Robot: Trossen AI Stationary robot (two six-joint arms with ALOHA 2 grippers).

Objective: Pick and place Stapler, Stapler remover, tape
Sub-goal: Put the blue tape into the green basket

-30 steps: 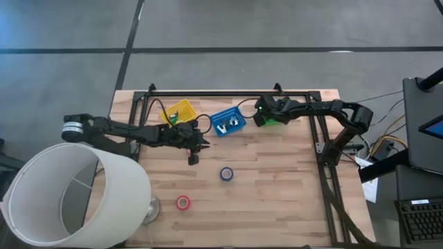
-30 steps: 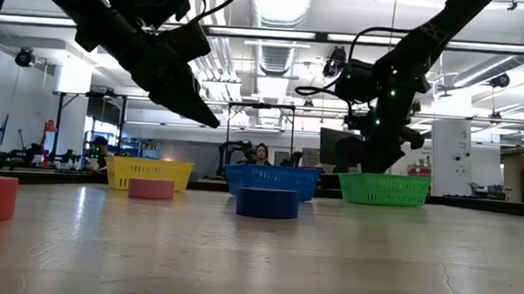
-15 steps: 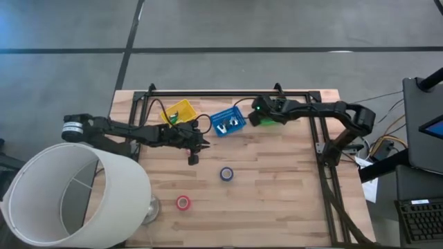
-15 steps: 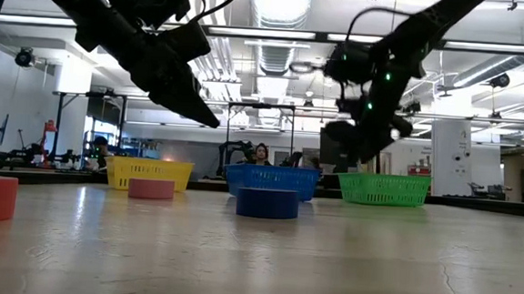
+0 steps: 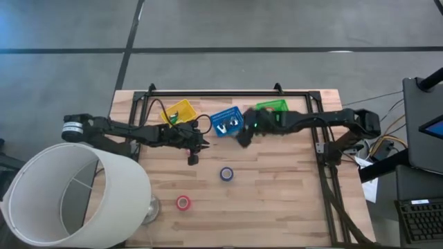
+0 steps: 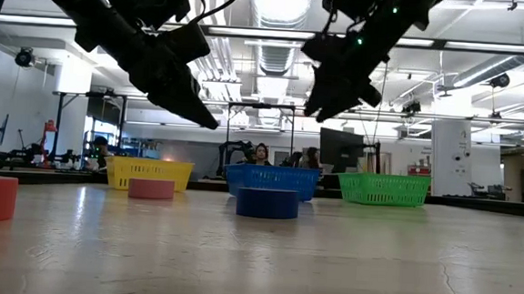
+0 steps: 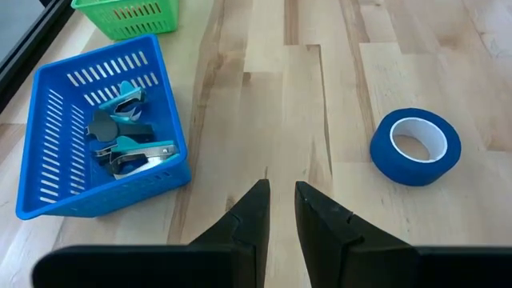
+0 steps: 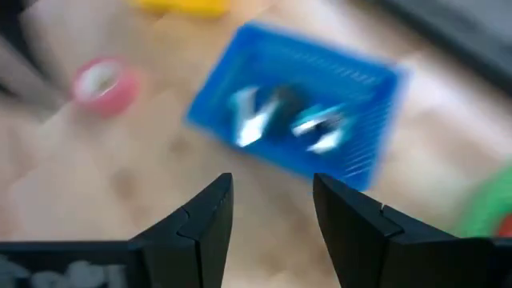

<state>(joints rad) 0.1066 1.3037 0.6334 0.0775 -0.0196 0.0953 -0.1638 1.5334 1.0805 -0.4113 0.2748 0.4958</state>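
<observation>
Since one second ago the right arm has swung away from the green basket (image 5: 270, 106) toward the middle of the table (image 5: 291, 180); the left arm has not moved.

Three baskets stand in a row at the far side. The green one is now partly uncovered, and from above I cannot tell what lies in it. The blue basket (image 5: 227, 122) holds several stapler removers (image 7: 126, 132), blue and metal, so this part of the task looks done or nearly done. The yellow basket (image 5: 178, 111) is partly hidden by the left arm, and something green and metal lies in it; no stapler shows anywhere on the table.

The right gripper (image 5: 243, 136) hangs in the air just beside the blue basket, on the near side of it. Its fingers are partly open and hold nothing.

The left gripper (image 5: 192, 158) hovers near the yellow basket, well apart from the tapes. Its fingers stand close together with a thin gap, and nothing is between them.

What is left, as I judge, is the tape. The blue tape (image 5: 226, 173) lies in the middle of the table, one pink tape (image 5: 183, 203) lies nearer the front edge, and the low view shows another pink tape (image 6: 151, 189) farther back. All of them lie outside the baskets.
</observation>
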